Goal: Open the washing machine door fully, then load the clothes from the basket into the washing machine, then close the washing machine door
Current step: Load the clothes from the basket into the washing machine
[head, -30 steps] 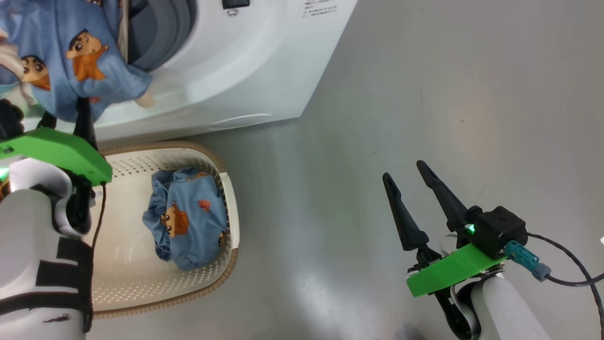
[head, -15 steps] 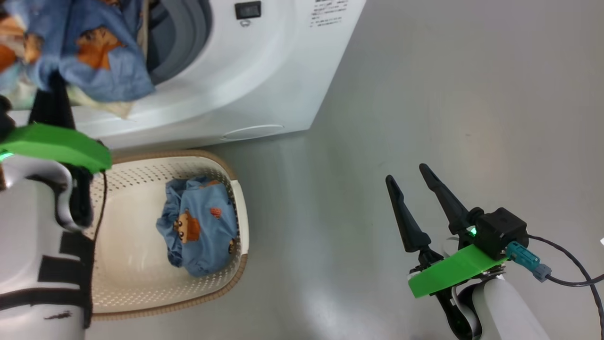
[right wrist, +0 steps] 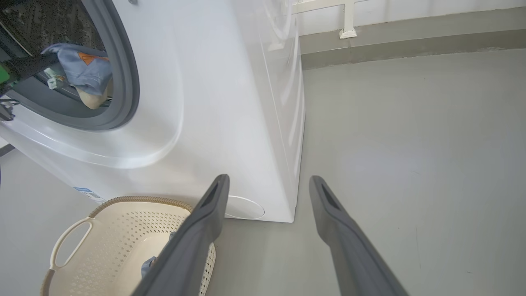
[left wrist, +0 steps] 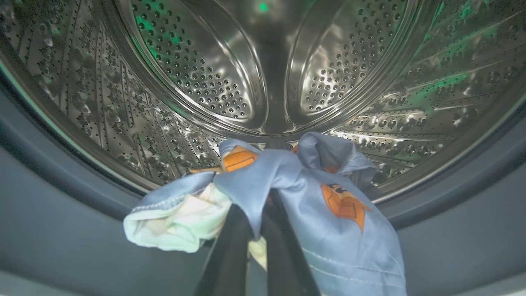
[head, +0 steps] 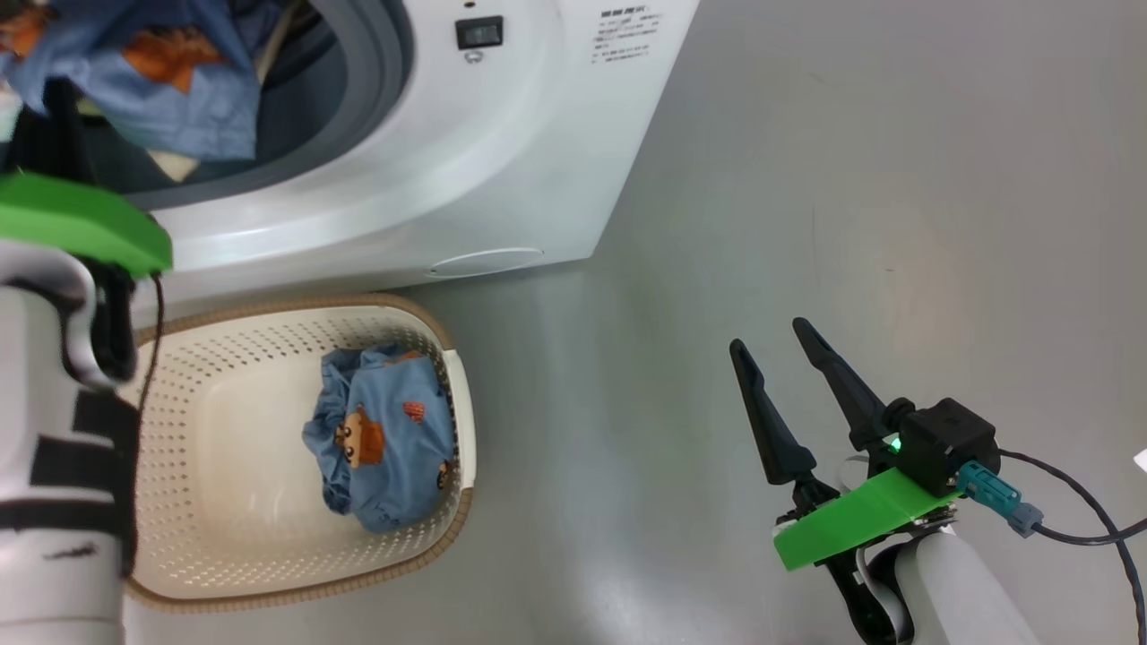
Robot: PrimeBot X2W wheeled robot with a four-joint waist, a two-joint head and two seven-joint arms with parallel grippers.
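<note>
1. Washing machine (head: 502,161): the white front-loader's port is open, exposing the grey seal (head: 376,81) and the steel drum (left wrist: 263,82). The drum looks empty.
2. Basket (head: 269,309): it stands on the floor just in front of the machine.
3. Held clothes (left wrist: 345,230): a blue bear-print garment is bunched with a cream-white garment (left wrist: 181,222). The bundle hangs at the port mouth, inside the seal ring. Whether it has passed the drum lip cannot be told.
   - Handling (judged): light, soft and limp, not fragile. Loose tails will sag and may catch on the seal.
4. Blue garment (head: 385,439): it lies crumpled in the basket against the wall nearest the right arm.
   - Grasp point (judged): pinch deep into the raised fold at the top of the heap, since a shallow pinch on thin cloth is likely to slip.
5. Left gripper (left wrist: 257,218): the fingers (left wrist: 228,255) are closed together on a fold of blue fabric. The rest drapes over the tips. In the left wrist view the cream piece hangs to their left and the blue to their right.
6. Right gripper (head: 766,334): the fingers are spread wide and hold nothing. It hovers over bare floor, well apart from the basket.
</note>
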